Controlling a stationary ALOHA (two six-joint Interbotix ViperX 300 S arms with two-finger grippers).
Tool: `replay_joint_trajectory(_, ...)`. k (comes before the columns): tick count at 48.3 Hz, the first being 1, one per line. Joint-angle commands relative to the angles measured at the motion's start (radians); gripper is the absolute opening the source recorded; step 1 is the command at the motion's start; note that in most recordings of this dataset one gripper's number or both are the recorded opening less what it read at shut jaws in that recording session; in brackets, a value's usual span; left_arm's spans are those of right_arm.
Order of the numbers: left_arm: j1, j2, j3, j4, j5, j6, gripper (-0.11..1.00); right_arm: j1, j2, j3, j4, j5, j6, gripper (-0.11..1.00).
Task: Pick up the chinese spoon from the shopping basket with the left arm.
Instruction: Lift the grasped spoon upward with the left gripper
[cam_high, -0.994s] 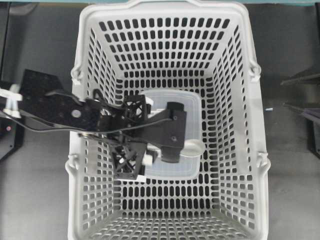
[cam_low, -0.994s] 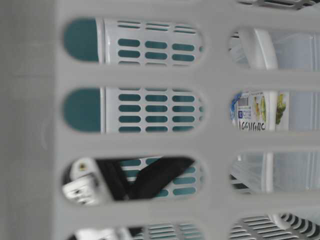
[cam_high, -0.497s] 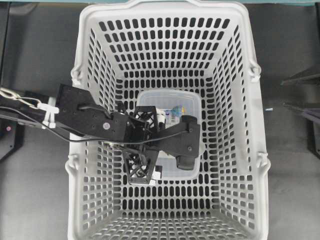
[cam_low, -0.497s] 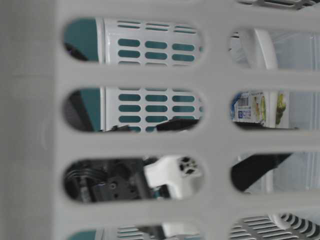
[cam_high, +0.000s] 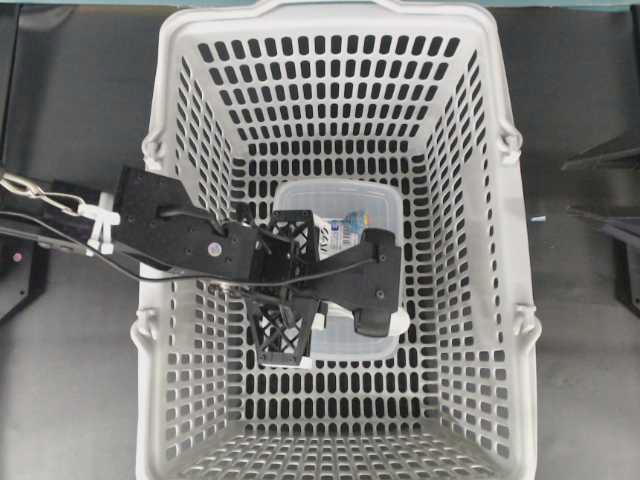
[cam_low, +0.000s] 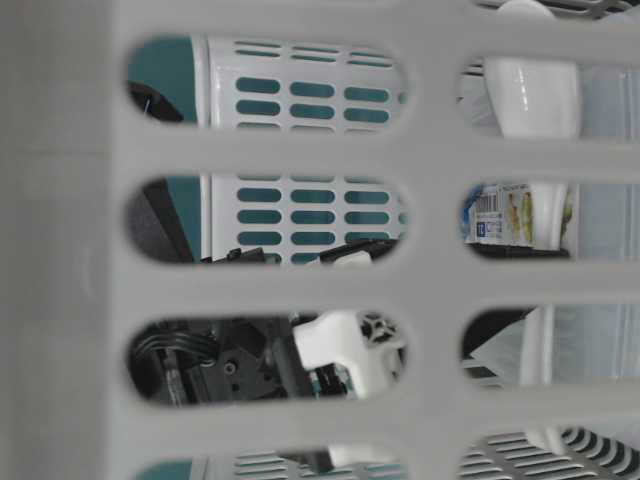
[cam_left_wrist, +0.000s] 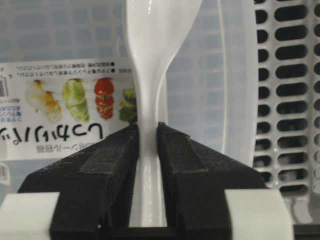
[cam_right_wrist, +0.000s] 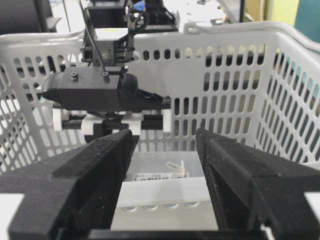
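Chinese spoon (cam_left_wrist: 150, 100) handle pinched in left claw (cam_left_wrist: 148, 135), bowl pointing away, apparently over clear box (cam_high: 375, 200)

A dark grey tabletop (cam_high: 580, 90) fills the overhead view, matt and evenly lit, with no hard shadows; a thin teal strip (cam_high: 90, 3) runs along its far edge; at the right edge two black angled brackets (cam_high: 605, 155) jut in, one just beyond the other; a short pale mark (cam_high: 538, 218) lies on the surface near them; at the far left a black frame (cam_high: 20, 285) stands on the tabletop; from table level a teal wall (cam_low: 160, 80) shows in the distance; in the right wrist view the far background is a cluttered, brightly lit room, with a yellow panel (cam_right_wrist: 277, 11) and a teal one (cam_right_wrist: 306, 17) at far right.
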Motion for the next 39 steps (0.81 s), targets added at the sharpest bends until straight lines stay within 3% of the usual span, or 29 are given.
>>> replay_joint_trajectory(1,0.005,-0.043,-0.041,0.003,0.017,-0.002,0.12,-0.002,0.005,-0.012,0.003,-0.012,0.0,0.51)
replay_joint_trajectory(25,-0.015,-0.083,-0.414,0.003,0.428,-0.052,0.12,-0.002,0.0,-0.014,0.003,-0.015,0.0,0.52)
replay_joint_trajectory(39,-0.011,-0.083,-0.434,0.003,0.448,-0.051,0.12,-0.002,0.0,-0.012,0.003,-0.015,0.0,0.52)
